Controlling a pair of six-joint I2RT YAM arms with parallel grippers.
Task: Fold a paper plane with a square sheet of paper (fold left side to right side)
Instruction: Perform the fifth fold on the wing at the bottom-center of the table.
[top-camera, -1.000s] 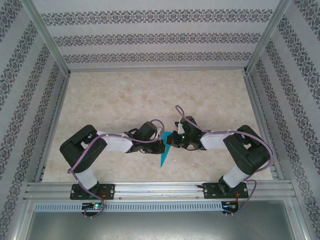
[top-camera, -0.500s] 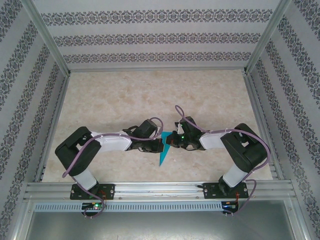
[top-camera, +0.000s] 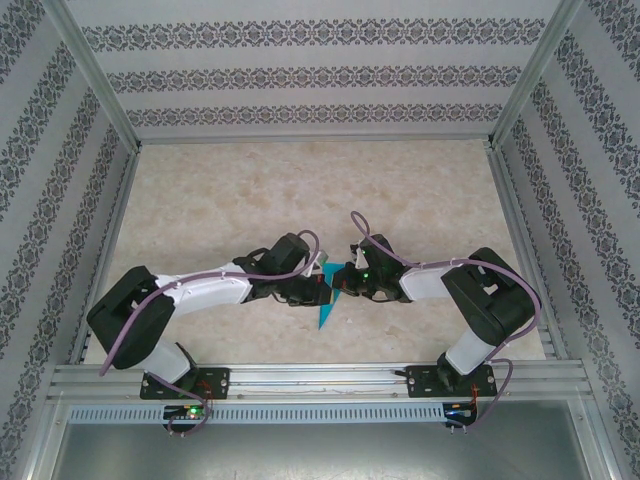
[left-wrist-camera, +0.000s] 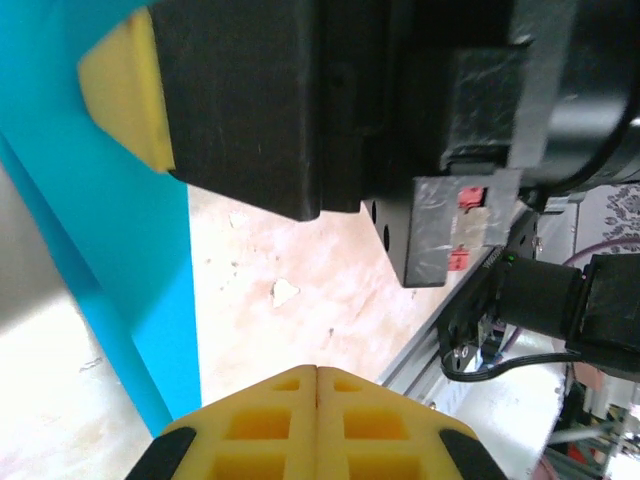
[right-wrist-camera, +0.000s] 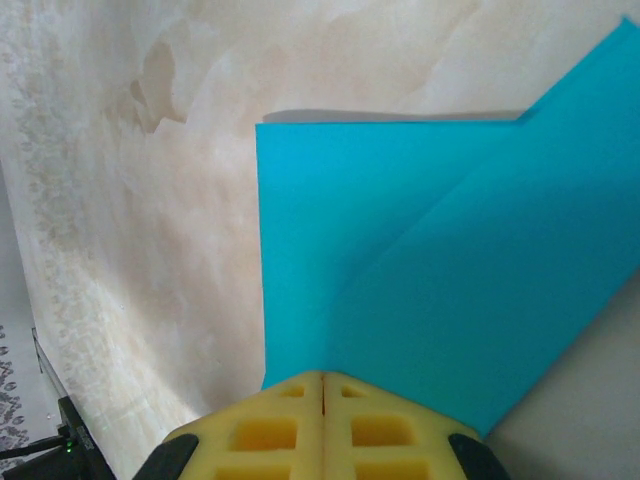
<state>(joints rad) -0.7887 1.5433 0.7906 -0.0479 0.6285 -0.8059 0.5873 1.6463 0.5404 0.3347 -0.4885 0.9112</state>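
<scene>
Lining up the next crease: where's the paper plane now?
Top view: the paper plane lies on the table's near half, between the left gripper and right gripper, tip pointing nearward.

Top external view: bright, even, diffuse light, no glare. Only faint, soft shadows lie beneath the arms (top-camera: 200, 290) on the table (top-camera: 250, 190). Detail is moderately soft throughout.

Left wrist view: the black housing (left-wrist-camera: 250, 100) at upper centre is close and blurred, with a grey shaded band at the left edge.

Right wrist view: well lit. The paper plane (right-wrist-camera: 420, 280) is sharp, with a thin shadow along its upper edge and grey shade at lower right.
</scene>
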